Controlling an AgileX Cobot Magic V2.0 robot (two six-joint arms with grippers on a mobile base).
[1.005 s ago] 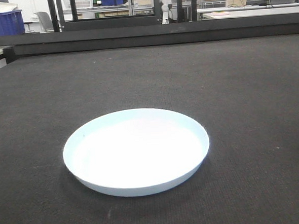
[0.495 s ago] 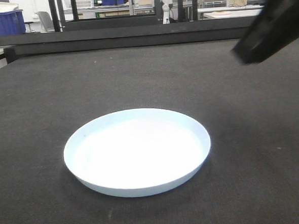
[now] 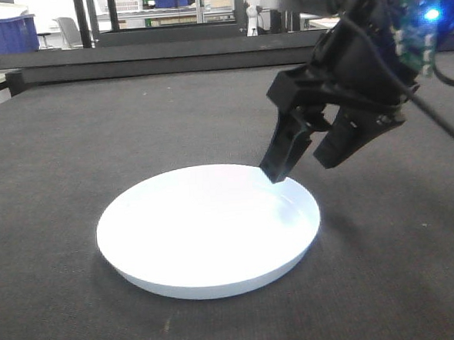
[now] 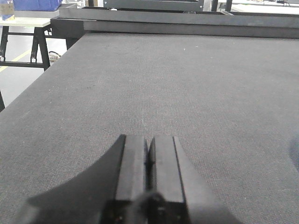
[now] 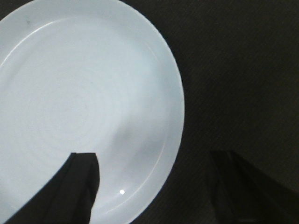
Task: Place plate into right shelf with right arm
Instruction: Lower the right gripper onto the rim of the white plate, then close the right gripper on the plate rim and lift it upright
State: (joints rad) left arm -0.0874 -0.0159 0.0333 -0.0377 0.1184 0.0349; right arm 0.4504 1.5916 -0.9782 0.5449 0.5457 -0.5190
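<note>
The white plate [image 3: 207, 229] lies flat on the dark mat of the table [image 3: 71, 141], near its front. My right gripper [image 3: 300, 165] is open and comes down from the upper right over the plate's far right rim. One finger [image 3: 280, 159] is above the inside of the plate, the other [image 3: 337, 144] is outside it. In the right wrist view the plate [image 5: 84, 93] fills the left, and the right gripper [image 5: 154, 156] straddles its rim, holding nothing. My left gripper [image 4: 148, 140] is shut and empty over bare mat. The right shelf is out of view.
A raised black ledge [image 3: 128, 60] runs along the table's far edge. A blue bin [image 3: 3, 37] stands beyond it at far left, with racks and desks further back. The left wrist view shows the table's left edge [image 4: 42, 88] and a trestle table [image 4: 23, 21].
My right gripper came in from the upper right and dropped down to the plate's right rim, open. The plate has not moved.
</note>
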